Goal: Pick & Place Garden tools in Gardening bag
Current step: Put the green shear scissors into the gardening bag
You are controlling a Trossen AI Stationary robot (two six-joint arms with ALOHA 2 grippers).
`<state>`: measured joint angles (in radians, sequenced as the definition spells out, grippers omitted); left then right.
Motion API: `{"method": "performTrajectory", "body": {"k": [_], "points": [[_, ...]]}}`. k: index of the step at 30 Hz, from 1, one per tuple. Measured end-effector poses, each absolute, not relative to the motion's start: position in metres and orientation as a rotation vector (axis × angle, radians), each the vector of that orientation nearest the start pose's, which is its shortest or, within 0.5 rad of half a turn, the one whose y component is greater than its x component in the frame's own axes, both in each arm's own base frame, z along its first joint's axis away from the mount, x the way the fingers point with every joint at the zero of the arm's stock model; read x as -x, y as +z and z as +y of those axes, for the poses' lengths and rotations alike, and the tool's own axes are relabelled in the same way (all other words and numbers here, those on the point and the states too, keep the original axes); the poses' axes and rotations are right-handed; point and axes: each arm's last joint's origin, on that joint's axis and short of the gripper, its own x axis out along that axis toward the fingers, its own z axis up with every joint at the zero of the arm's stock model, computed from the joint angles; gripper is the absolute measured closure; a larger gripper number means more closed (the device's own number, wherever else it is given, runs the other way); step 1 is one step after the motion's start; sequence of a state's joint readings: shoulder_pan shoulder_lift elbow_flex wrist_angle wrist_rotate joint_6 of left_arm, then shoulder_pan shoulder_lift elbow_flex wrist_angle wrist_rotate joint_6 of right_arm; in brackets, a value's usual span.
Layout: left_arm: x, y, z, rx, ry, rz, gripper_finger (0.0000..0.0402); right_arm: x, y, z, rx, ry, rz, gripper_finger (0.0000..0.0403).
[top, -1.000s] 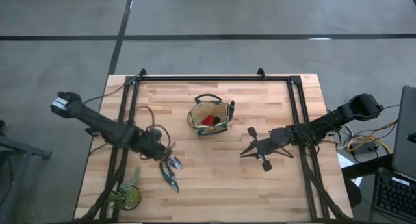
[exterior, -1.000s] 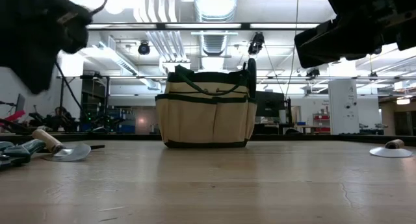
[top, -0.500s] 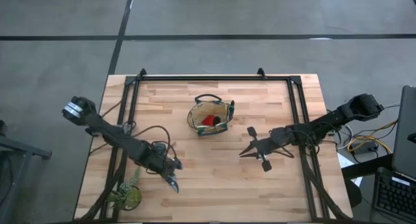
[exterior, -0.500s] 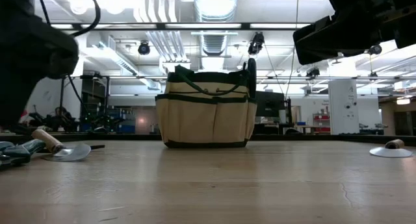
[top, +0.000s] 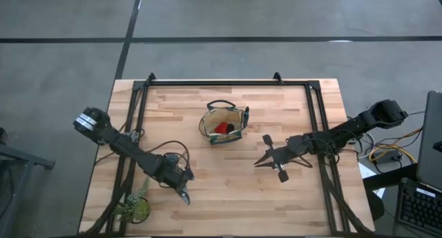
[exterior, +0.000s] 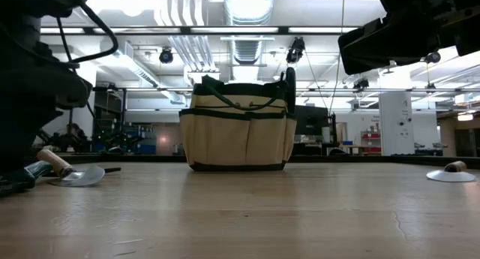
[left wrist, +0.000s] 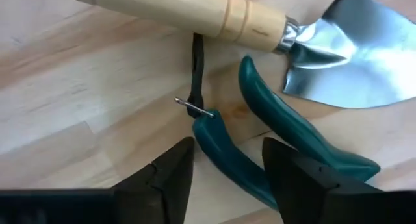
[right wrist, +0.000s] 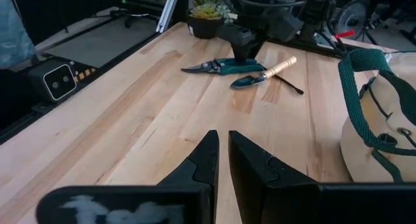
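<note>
Pale wood planks make the top of the desk [top: 228, 190], and a black frame runs along its edges. At the front left corner stands a small green plant [top: 133, 207] in a pot. Just beside it, toward the middle, the left gripper [top: 182, 185] is low over the pruning shears [top: 184, 192] and a trowel [left wrist: 273, 29]. In the left wrist view its two dark fingers [left wrist: 170, 178] stand apart, one on each side of one teal handle of the shears, so this gripper is open and close around that handle; I cannot tell whether the fingers touch it. The trowel lies just beside the shears, its pale wooden handle and silver blade touching or almost touching the other teal handle.

In the middle of the desk, a little toward the back, the gardening bag [top: 224, 124] stands upright with its mouth open. A red item [top: 222, 127] is inside it. In the low view the bag is tan with dark green trim and looped handles.

To the right of the bag, the right gripper [top: 257, 162] hangs above the desk, pointing toward the left side. In the right wrist view its fingers [right wrist: 205, 160] are nearly together and hold nothing. A second trowel [top: 282, 173] lies on the desk near this gripper, on the front side of it.
</note>
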<state>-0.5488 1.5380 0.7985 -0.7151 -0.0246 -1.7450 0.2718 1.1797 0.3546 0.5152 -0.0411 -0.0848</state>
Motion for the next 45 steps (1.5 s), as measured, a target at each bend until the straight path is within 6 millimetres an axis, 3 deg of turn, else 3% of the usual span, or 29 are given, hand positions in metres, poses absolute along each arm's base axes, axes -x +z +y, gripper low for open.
{"method": "performTrajectory", "body": {"k": [4,12,19,23,27,31,45], "points": [[-0.209,0.148,-0.127,0.97,0.835,1.305,0.0246,-0.213,0.179,0.061,0.119,0.323,0.296,0.0374],[-0.21,0.157,-0.126,0.956,0.762,1.245,0.0352,-0.213,0.179,0.06,0.123,0.304,0.296,0.0374],[-0.212,0.17,-0.125,0.928,0.701,1.179,0.0352,-0.213,0.179,0.06,0.123,0.304,0.297,0.0374],[-0.215,0.188,-0.127,0.923,0.612,1.169,0.0352,-0.214,0.179,0.06,0.123,0.303,0.296,0.0374],[-0.212,0.206,-0.124,0.874,0.657,1.129,0.0352,-0.214,0.179,0.06,0.123,0.303,0.294,0.0374],[-0.211,0.223,-0.119,0.769,0.66,1.022,0.0352,-0.214,0.18,0.06,0.121,0.303,0.28,0.0374],[-0.207,0.248,-0.101,0.339,0.744,0.595,0.0352,-0.214,0.181,0.06,0.117,0.302,0.274,0.0374]]}}
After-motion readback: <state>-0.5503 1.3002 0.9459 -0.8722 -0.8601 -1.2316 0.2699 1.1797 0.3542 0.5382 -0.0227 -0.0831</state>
